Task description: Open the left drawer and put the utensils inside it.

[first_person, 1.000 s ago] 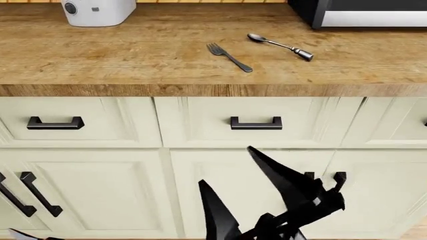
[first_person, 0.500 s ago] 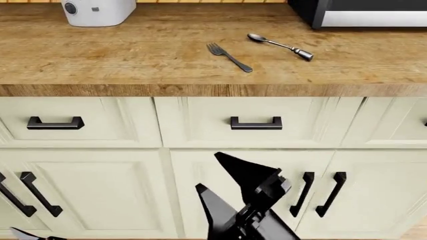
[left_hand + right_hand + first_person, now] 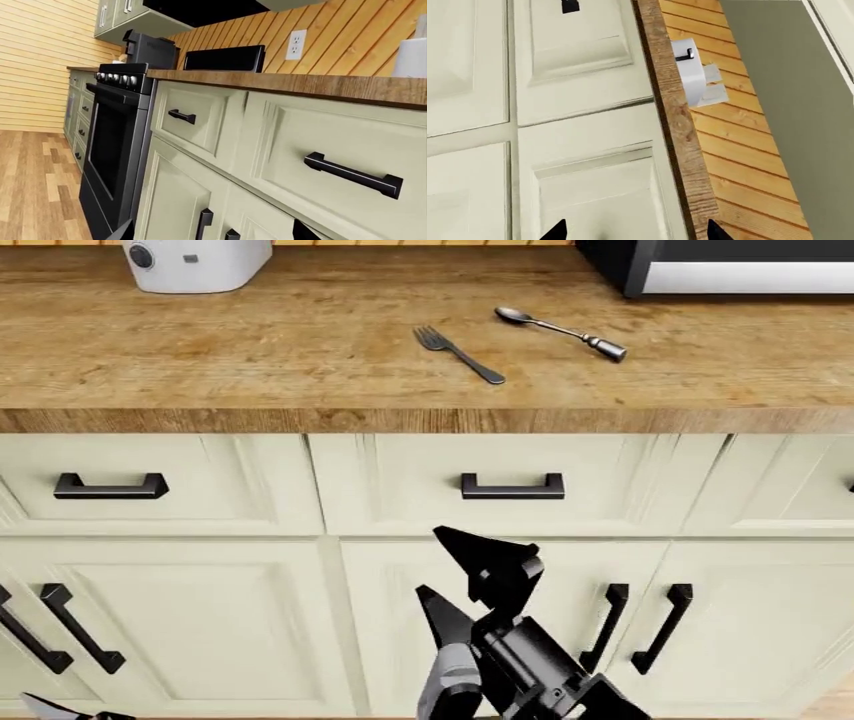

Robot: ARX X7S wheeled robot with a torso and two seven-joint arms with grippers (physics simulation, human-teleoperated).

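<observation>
Your right gripper is spread wide and empty, partly cut off below. The left drawer is closed. Your left gripper is barely visible, so you cannot tell its state.

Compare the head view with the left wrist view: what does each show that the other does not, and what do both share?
Only the head view shows the fork and spoon lying apart on the wooden counter, and the right hand, open, in front of the cabinet doors. Only the left wrist view shows the black oven, the wall socket and the wood floor. Both show closed cream drawers with black bar handles, including the left drawer.
</observation>
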